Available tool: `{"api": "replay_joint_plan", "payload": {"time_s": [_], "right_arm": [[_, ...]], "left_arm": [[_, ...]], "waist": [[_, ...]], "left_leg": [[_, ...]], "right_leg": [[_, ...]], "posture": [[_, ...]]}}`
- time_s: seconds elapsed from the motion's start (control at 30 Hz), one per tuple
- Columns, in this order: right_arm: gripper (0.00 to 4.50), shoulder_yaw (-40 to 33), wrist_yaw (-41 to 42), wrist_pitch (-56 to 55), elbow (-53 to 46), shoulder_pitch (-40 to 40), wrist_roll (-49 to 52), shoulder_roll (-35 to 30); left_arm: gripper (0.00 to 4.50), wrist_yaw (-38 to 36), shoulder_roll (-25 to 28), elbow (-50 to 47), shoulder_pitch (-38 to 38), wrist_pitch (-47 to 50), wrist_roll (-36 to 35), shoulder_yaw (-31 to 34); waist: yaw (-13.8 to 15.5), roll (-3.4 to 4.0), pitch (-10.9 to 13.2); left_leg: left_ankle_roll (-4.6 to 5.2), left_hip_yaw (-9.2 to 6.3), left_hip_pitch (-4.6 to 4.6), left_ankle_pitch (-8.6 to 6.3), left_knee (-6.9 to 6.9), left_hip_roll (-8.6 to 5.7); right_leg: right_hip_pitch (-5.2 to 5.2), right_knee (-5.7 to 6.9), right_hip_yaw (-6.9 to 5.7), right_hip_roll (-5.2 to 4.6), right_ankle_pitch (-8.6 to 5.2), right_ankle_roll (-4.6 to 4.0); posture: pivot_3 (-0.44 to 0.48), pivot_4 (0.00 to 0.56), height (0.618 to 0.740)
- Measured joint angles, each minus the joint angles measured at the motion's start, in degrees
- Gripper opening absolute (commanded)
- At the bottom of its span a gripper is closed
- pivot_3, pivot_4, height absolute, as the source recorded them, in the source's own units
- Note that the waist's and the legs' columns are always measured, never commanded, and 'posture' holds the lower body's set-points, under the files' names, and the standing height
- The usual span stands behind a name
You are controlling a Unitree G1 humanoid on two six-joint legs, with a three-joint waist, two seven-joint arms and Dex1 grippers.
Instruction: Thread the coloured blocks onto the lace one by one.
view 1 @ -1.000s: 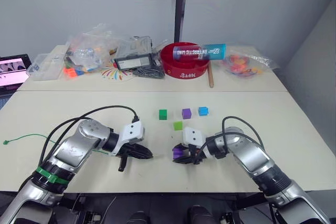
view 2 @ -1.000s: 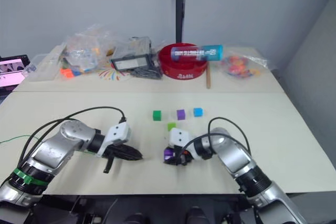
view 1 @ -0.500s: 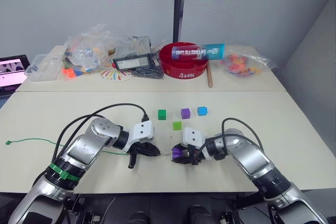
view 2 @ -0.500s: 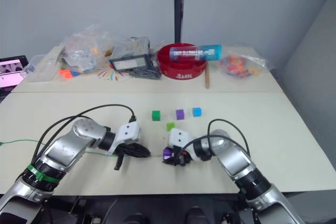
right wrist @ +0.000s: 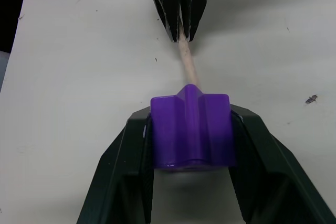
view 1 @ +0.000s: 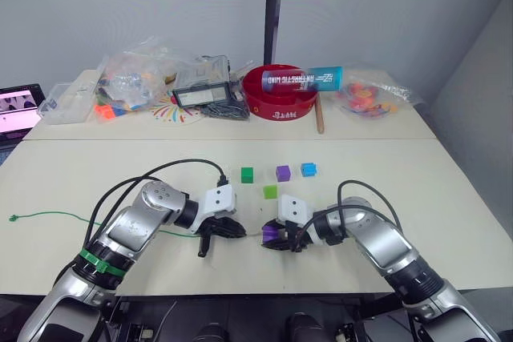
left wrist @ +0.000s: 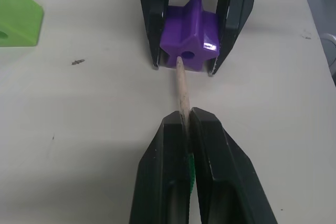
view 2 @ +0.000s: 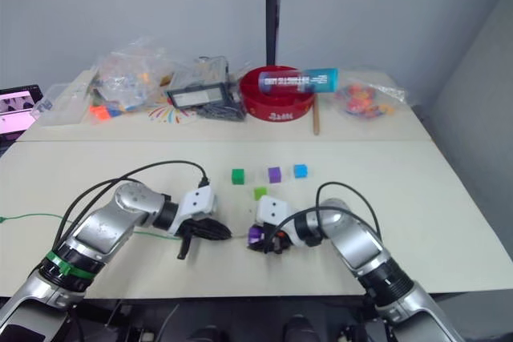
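purple block (left wrist: 189,39) | in right gripper | lace tip (left wrist: 181,85) at its hole

The purple block (left wrist: 189,41) is glossy, smooth plastic. The lace tip (left wrist: 182,88) entering it looks like pale matt wood. The table (left wrist: 79,129) under them is matt, with small dark marks.
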Motion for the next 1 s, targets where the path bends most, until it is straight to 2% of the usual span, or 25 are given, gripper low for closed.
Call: {"api": "replay_joint_plan", "payload": {"time_s": [1.0], "right_arm": [[1.39, 0.23, -0.57, 2.14, -2.00, 0.04, -1.24, 0.14]], "left_arm": [[0.00, -0.95, -2.15, -0.16, -3.24, 2.81, 3.67, -2.43]], "waist": [[0.58, -0.01, -0.01]], "left_leg": [[0.00, 0.00, 0.04, 0.00, 0.01, -0.02]], "right_leg": [[0.09, -0.02, 0.00, -0.02, 0.00, 0.00]], "posture": [[0.000, 0.150, 0.731]]}}
